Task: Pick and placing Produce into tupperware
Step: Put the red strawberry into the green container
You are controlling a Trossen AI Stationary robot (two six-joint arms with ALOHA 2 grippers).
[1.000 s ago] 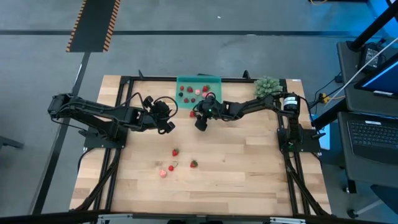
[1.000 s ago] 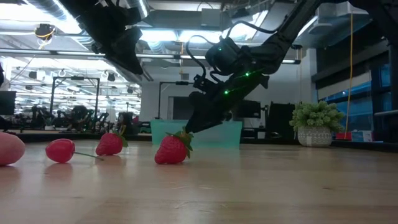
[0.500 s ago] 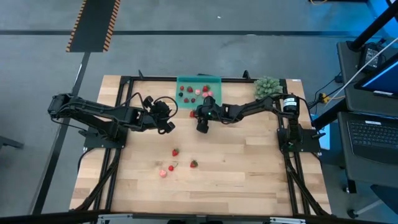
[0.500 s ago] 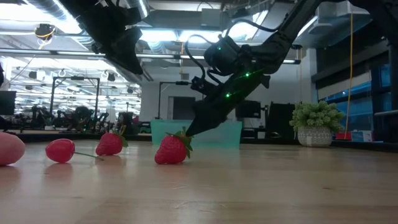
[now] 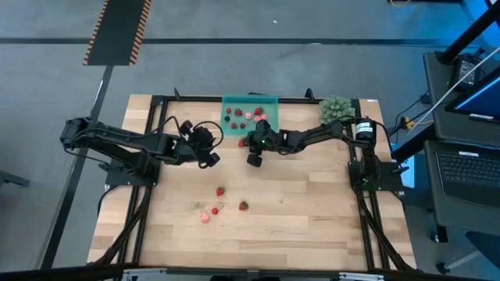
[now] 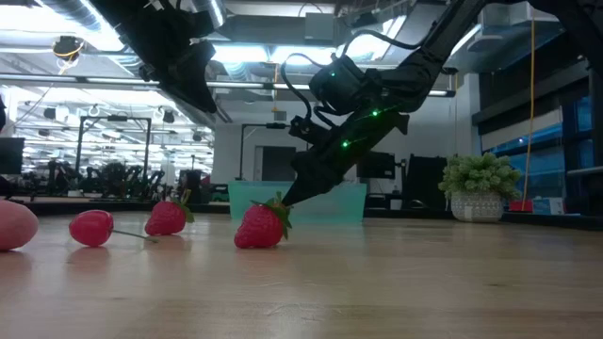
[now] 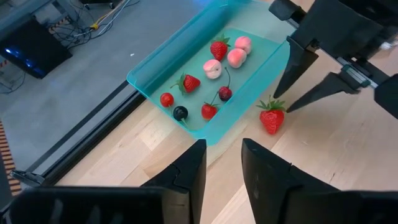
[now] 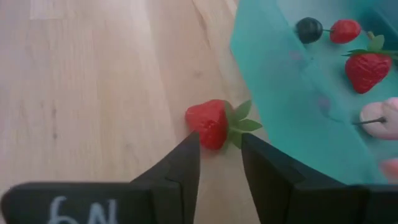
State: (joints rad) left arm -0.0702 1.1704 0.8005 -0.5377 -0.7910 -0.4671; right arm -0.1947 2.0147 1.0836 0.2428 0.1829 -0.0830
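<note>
The right gripper is low over the table, just outside the tupperware, its two fingers straddling a strawberry that lies on the wood right beside the container's near wall. The jaws stand narrowly apart, and the berry sits at or just ahead of the tips; whether the pads touch it cannot be told, so the berry cannot be called held.

To do the pick well, the fingers should probably go a little farther forward, until the red body and not the green leaves lies between them, then close gently so the soft fruit is not squashed or squirted out sideways against the wall. The lift need only clear the low rim before moving over the pieces already inside.

The left gripper hangs above the table, near the tupperware, fingers slightly parted, holding nothing. Four more pieces lie well apart, toward the table's middle.
</note>
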